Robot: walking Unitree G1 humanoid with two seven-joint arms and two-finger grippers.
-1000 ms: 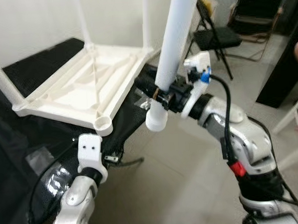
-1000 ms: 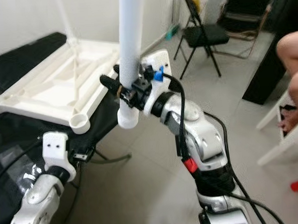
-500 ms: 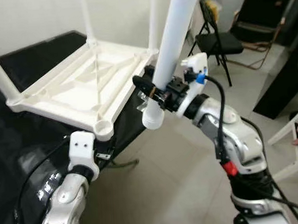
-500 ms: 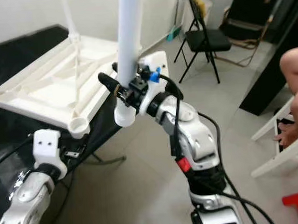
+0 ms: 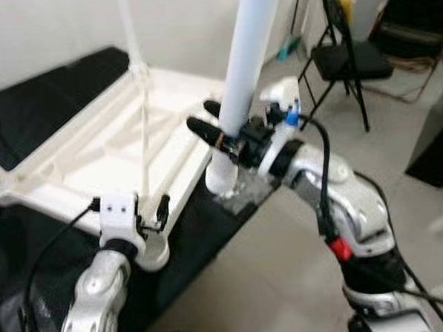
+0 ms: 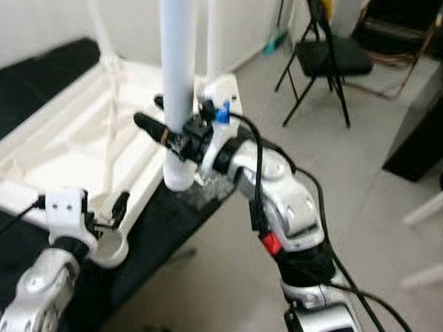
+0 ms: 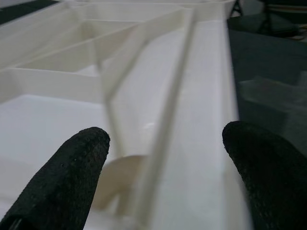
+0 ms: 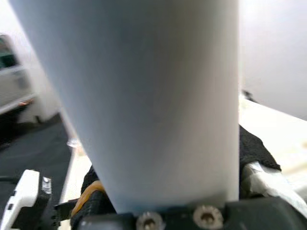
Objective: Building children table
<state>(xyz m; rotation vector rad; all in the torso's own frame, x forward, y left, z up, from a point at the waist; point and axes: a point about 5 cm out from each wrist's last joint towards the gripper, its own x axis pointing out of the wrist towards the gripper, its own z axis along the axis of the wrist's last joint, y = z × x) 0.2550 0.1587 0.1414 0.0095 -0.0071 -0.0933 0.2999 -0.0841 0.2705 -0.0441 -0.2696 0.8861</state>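
Observation:
The white plastic table top (image 5: 73, 163) lies upside down on a black-covered surface, with white legs (image 5: 131, 44) standing up from its far corners. My right gripper (image 5: 221, 134) is shut on a thick white table leg (image 5: 240, 76) and holds it upright, its lower end beside the table top's right edge. In the right wrist view the leg (image 8: 144, 96) is clamped between the black fingers (image 8: 256, 151). My left gripper (image 5: 131, 213) is open at the near edge, just above an empty round corner socket (image 5: 155, 255). Between its two fingertips (image 7: 64, 179) shows the ribbed underside (image 7: 158, 96).
A black folding chair (image 5: 349, 55) stands at the back right on the tiled floor (image 5: 286, 274). The black cloth (image 5: 46, 89) runs left under the table top. A white frame (image 6: 435, 274) pokes in at the right edge.
The camera has shifted. My right gripper has brought the leg left, up to the table top's right edge. My left gripper has moved from in front of the near corner socket to the table's edge.

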